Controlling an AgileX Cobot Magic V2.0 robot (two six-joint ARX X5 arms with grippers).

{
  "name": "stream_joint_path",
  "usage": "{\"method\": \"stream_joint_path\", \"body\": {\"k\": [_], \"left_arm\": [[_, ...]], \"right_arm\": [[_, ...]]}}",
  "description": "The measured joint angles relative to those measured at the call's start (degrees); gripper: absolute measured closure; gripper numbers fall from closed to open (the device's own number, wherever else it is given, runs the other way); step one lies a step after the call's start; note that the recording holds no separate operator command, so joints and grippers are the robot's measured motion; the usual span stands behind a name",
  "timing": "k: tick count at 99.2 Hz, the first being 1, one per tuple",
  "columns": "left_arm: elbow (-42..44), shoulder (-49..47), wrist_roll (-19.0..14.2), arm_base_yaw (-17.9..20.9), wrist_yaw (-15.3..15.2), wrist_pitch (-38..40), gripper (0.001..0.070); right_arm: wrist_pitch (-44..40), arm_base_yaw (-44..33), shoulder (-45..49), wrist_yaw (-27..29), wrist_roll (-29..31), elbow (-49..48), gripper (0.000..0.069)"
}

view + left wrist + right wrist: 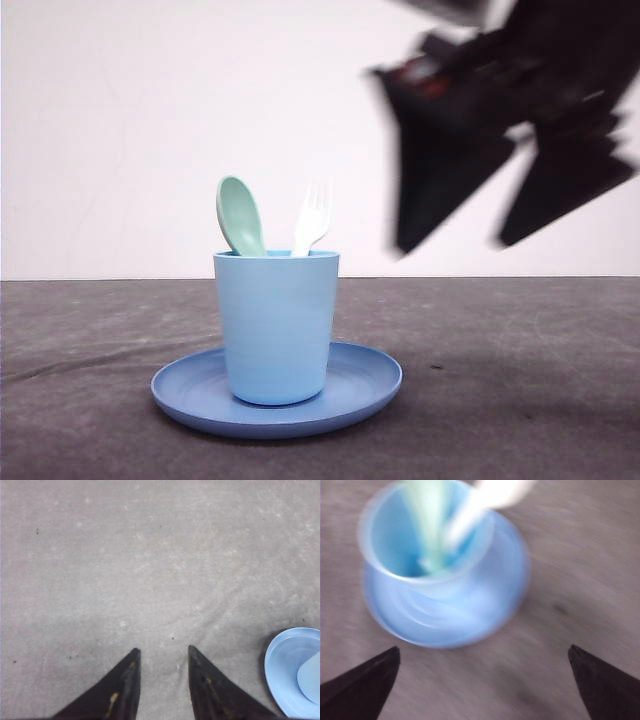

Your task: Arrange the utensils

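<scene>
The right pincer (470, 240), fingers spread wide and holding nothing, hangs high above the worktop (520, 380) to the right of a light blue cup (277, 325), its outline smeared by motion. From its own wrist camera the two dark fingertips (365, 680) stand far apart at the frame's corners, looking down on the cup and the round blue plate (505, 580) beneath it. The mint-green spoon (240, 215) and the white fork (312, 218) both stand handle-down in the cup, spoon bowl on the left, fork tines on the right, each leaning on the rim. The cup sits upright at the plate's centre.

With both utensils housed, the sorting looks finished; the step in hand appears to be the arm's motion clear of the cup, and the next move probably calls for little more than a clean path to a rest pose without brushing the fork.

The left pincer (164, 652) hovers high over bare grey worktop, fingers a modest gap apart and empty, the plate's edge just to one side.
</scene>
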Motion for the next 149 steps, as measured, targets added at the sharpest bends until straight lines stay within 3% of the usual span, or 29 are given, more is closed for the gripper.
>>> {"method": "stream_joint_path", "body": {"k": [27,47,83,87,94,101,108,120,149], "left_arm": [[0.00,-0.02,0.02,0.00,0.00,-0.96,0.0547],[0.00,0.00,0.00,0.00,0.00,-1.44,0.0547],[0.00,0.00,0.02,0.00,0.00,-1.55,0.0551],[0.00,0.00,0.02,0.00,0.00,-1.55,0.0579],[0.00,0.00,0.00,0.00,0.00,-1.86,0.0658],[0.00,0.02,0.00,0.00,0.00,-1.92,0.0686],[0.00,0.15,0.00,0.00,0.00,-2.19,0.0694],[0.00,0.31,0.00,0.00,0.00,-3.06,0.0695],[0.00,0.31,-0.02,0.00,0.00,-2.99,0.0695]], "right_arm": [[-12.66,-20.72,-12.79,-5.75,1.20,0.00,0.0010],[-14.01,-34.05,-15.54,-11.39,-1.25,0.00,0.0011],[-14.53,-37.55,-14.95,-10.47,-5.57,0.00,0.0019],[-14.56,-37.55,-14.95,-10.49,-5.53,0.00,0.0080],[-14.58,-37.55,-14.95,-10.47,-5.55,0.00,0.0291],[-14.49,-37.55,-14.95,-10.47,-5.55,0.00,0.0499],[-13.97,-37.55,-14.95,-10.47,-5.55,0.00,0.0618],[-13.99,-37.55,-14.95,-10.47,-5.55,0.00,0.0673],[-10.82,-37.55,-14.95,-10.47,-5.55,0.00,0.0682]]}}
